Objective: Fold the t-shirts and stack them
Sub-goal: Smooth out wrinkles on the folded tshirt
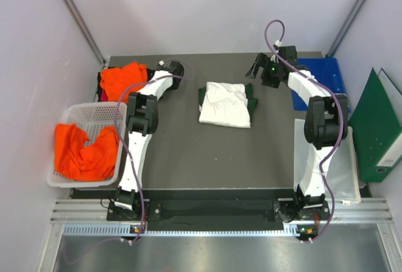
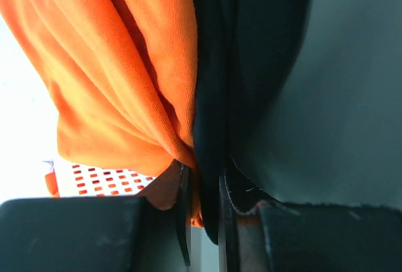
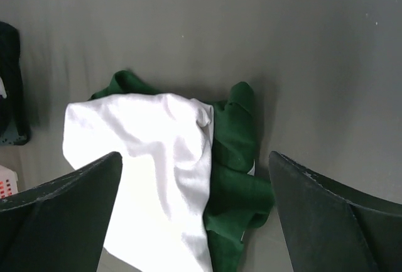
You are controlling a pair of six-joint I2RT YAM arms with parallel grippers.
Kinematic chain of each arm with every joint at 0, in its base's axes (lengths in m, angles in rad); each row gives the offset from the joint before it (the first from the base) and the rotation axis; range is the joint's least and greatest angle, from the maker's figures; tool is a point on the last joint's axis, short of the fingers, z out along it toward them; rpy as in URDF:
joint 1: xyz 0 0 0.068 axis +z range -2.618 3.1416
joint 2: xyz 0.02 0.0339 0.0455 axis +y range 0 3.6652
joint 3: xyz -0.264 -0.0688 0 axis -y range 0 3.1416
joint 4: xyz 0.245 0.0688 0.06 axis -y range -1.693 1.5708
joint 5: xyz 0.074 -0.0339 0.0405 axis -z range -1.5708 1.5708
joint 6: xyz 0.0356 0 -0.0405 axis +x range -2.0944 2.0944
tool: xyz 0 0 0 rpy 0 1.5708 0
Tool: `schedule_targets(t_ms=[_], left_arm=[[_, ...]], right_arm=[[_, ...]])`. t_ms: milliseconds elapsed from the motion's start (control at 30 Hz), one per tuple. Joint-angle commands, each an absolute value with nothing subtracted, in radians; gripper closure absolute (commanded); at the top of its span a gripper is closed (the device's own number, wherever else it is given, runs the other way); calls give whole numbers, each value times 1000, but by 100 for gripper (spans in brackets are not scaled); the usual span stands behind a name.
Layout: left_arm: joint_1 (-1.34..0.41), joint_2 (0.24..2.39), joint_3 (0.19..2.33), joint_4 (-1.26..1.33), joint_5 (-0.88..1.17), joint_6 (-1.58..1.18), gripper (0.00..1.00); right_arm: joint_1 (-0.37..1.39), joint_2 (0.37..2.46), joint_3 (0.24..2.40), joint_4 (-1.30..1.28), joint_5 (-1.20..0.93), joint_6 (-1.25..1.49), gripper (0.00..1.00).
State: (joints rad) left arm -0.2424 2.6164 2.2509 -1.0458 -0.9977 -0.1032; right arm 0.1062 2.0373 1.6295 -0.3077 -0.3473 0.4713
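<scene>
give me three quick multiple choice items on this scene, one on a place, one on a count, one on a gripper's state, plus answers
1. Where does the folded white t-shirt with dark green sleeves lie?
A) against the far-right wall
B) at the near edge between the arm bases
C) on the middle of the dark table

2. How many heaps of bright orange cloth show from above?
A) one
B) two
C) four

3. How does the left gripper stand?
A) shut on orange cloth
B) wide open over bare table
C) out of every view

Answers:
1 C: the top view shows it between the two arms, on the table's centre.
2 B: the basket's orange t-shirt lies in the white plastic mesh basket, and the corner orange t-shirt is at the table's far-left corner.
3 A: the left wrist view shows orange cloth pinched between its nearly closed fingers.
</scene>
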Motion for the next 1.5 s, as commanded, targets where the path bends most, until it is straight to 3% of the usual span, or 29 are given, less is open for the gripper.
schedule_targets(t_ms=[0,933,1233,1267,1300,1333,1367,1400,1467], left_arm=[[-305,2611,2264,-1078,-778,-147,100],[-448,2502,2289,-924,44,-186,100],[-442,2471,2263,-880,100,-206,100],[-442,2476,2269,-893,91,-204,98],[-442,2479,2269,-900,77,-204,86],[-440,2479,2267,-905,52,-206,67],[-440,2474,2261,-907,42,-207,8],[-440,2467,2257,-905,38,-207,1],[-442,2441,2235,-893,29,-204,1]], right_arm=[[100,1977,1614,-302,-353,462,0],[101,1908,1499,-316,-324,460,0],[100,1882,1457,-298,-324,463,0],[100,1881,1454,-296,-324,465,0],[100,1881,1451,-296,-324,466,0],[100,1878,1448,-293,-324,468,0],[98,1878,1448,-290,-324,469,0],[100,1878,1445,-287,-325,468,0],[101,1876,1445,-287,-324,468,0]])
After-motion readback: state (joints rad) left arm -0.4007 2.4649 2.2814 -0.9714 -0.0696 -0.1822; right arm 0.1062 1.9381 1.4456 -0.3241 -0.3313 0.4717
